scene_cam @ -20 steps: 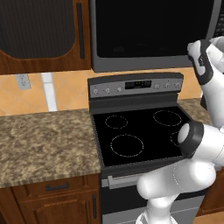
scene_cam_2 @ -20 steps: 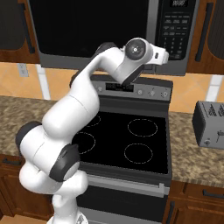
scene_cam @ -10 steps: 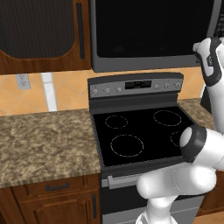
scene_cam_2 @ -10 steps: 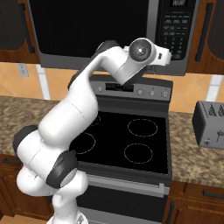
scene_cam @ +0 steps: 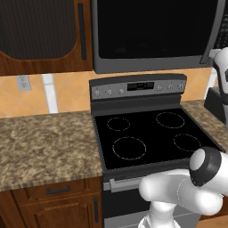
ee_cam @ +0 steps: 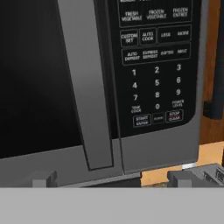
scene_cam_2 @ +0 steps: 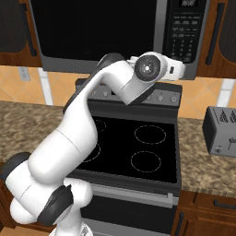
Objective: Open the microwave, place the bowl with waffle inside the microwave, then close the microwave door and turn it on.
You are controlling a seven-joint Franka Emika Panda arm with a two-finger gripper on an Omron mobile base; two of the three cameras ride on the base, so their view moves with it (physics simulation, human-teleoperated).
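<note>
The speckled brown surface (scene_cam: 44,142) runs left of the stove (scene_cam: 147,133). Its right stretch (scene_cam_2: 207,166) carries a grey toaster (scene_cam_2: 222,131).

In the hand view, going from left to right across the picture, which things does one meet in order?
Black glass of the microwave door → vertical grey bar handle → button panel → wooden cabinet.

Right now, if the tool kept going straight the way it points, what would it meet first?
Probably the microwave door, near the lower end of its vertical bar handle. The tool faces the microwave front squarely with nothing between; the remaining depth is unclear.
</note>
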